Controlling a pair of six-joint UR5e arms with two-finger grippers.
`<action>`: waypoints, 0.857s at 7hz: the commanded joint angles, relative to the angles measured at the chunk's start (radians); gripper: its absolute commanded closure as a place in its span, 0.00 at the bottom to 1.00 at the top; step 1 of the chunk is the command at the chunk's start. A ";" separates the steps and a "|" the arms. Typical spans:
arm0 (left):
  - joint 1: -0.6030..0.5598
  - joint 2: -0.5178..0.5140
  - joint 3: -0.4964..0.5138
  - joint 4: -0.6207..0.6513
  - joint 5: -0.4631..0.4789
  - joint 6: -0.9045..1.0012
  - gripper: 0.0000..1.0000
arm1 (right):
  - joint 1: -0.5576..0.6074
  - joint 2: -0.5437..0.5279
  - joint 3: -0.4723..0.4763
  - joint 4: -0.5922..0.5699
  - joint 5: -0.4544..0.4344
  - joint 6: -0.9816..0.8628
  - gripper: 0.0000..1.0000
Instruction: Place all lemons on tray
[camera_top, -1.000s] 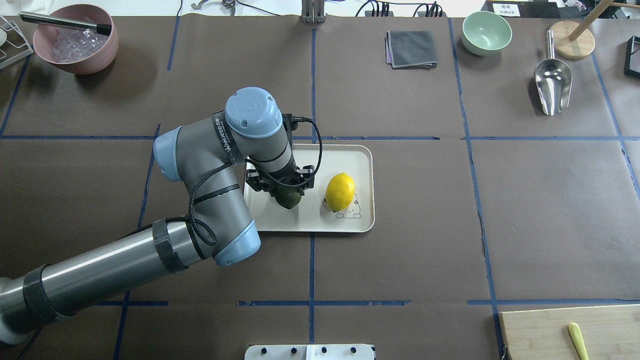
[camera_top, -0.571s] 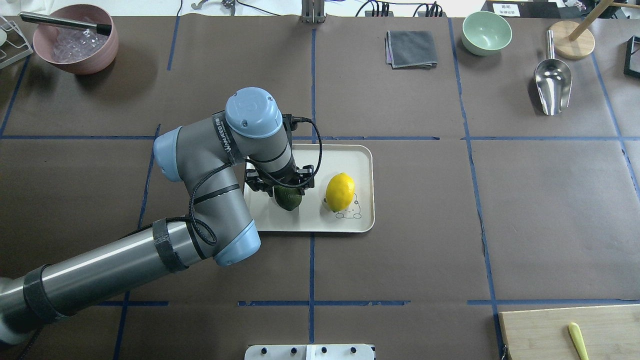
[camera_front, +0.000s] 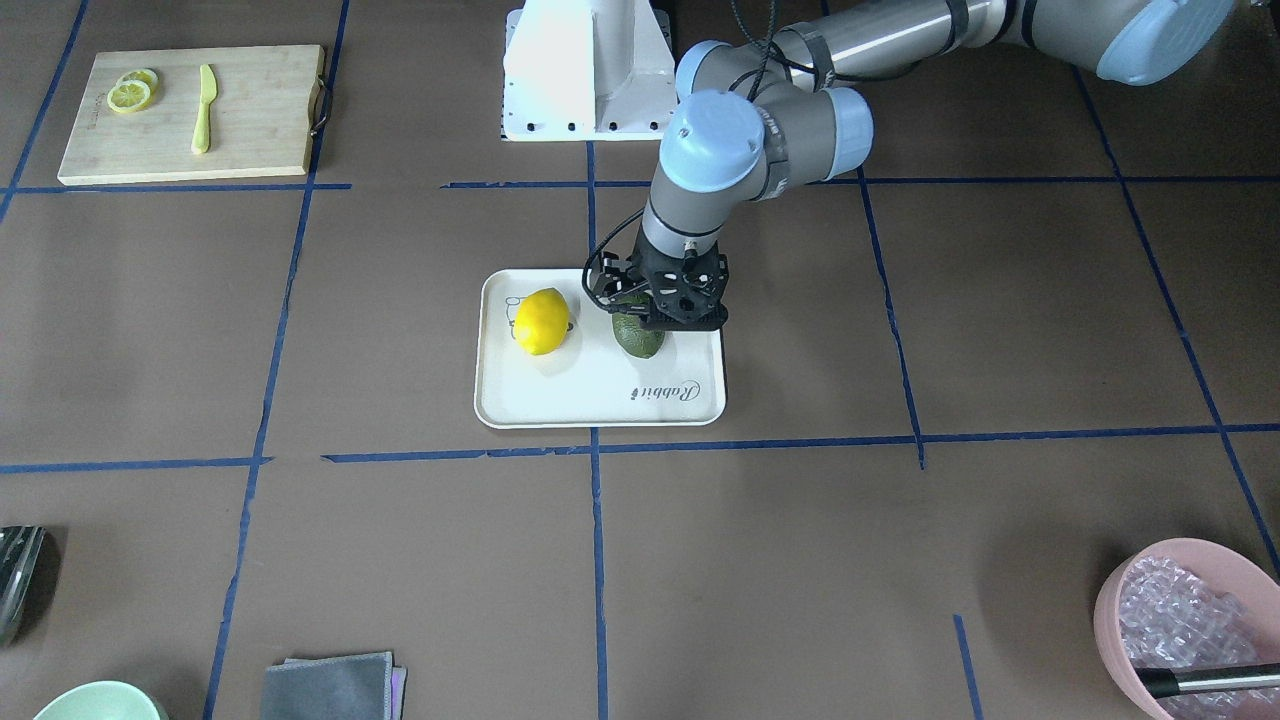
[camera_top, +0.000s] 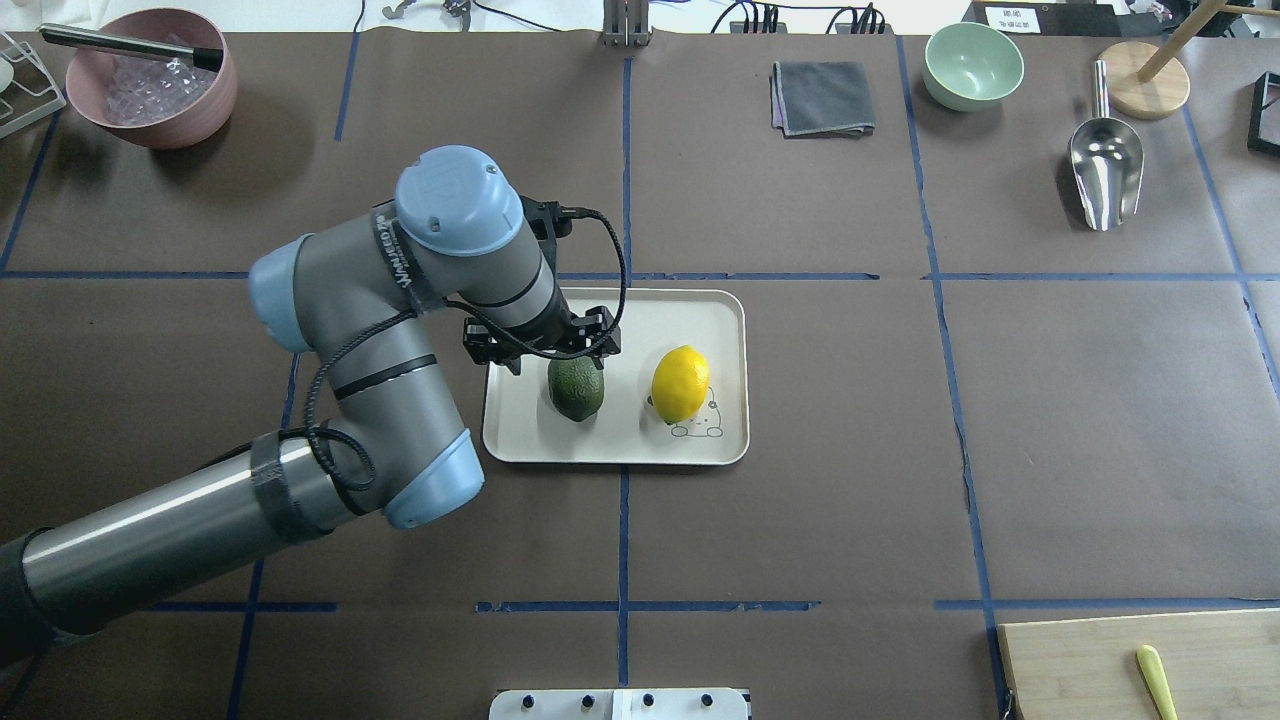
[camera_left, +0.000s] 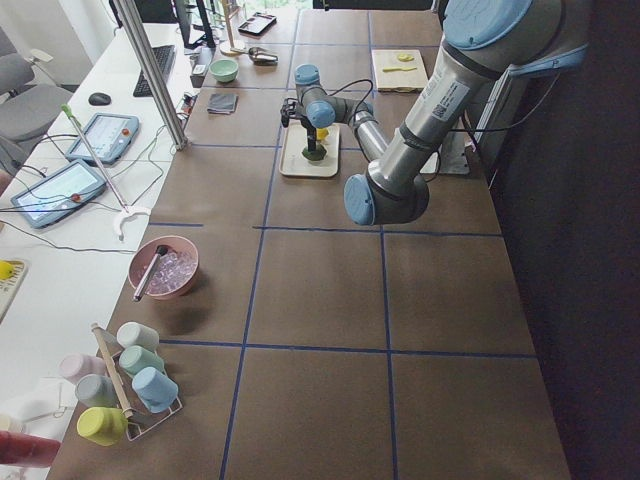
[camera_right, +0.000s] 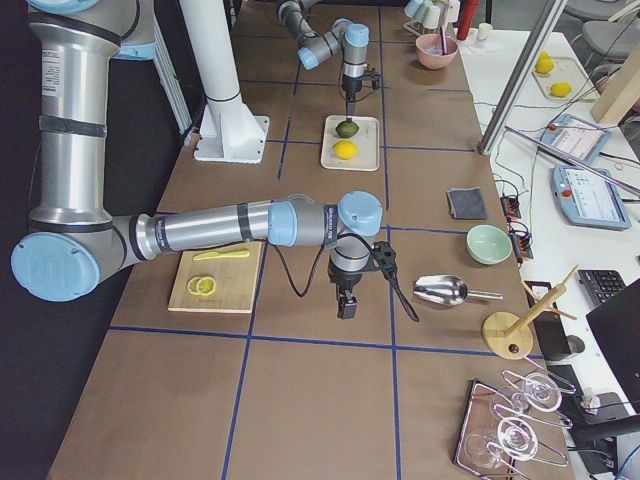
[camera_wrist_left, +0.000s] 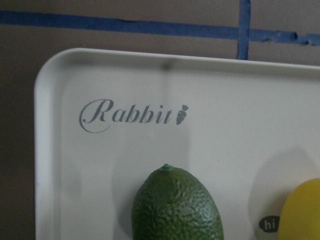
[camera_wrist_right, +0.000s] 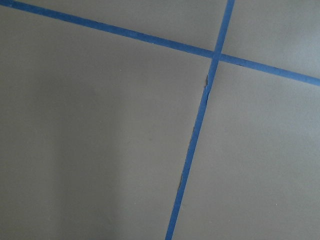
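Note:
The cream-white tray (camera_top: 620, 440) lies mid-table, also in the front view (camera_front: 560, 400) and the left wrist view (camera_wrist_left: 100, 165). The yellow lemon (camera_top: 681, 383) (camera_front: 541, 321) and the dark green lemon (camera_top: 577, 390) (camera_front: 640, 344) (camera_wrist_left: 175, 207) both rest on it, a little apart. My left gripper (camera_top: 545, 350) (camera_front: 662, 315) hovers open and empty just above the green lemon, toward the tray's left part. My right gripper (camera_right: 347, 305) shows only in the exterior right view, low over bare table; I cannot tell whether it is open or shut.
A bamboo cutting board (camera_front: 260, 130) with lemon slices (camera_front: 130, 92) and a yellow knife (camera_front: 203, 95) lies on my right. A pink bowl (camera_top: 150, 80), grey cloth (camera_top: 822, 97), green bowl (camera_top: 973, 65) and metal scoop (camera_top: 1105, 165) stand along the far edge.
My left gripper has let go of the green lemon and drawn up. The green lemon stays on the tray, now uncovered. The yellow lemon has not moved.

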 joint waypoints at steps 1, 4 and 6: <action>-0.093 0.168 -0.259 0.114 -0.013 0.165 0.00 | 0.000 0.002 -0.003 -0.001 0.002 0.001 0.00; -0.376 0.485 -0.354 0.195 -0.155 0.726 0.00 | 0.008 0.003 -0.008 -0.006 0.002 0.011 0.00; -0.653 0.639 -0.288 0.213 -0.163 1.128 0.00 | 0.008 0.003 -0.016 -0.006 0.003 0.011 0.00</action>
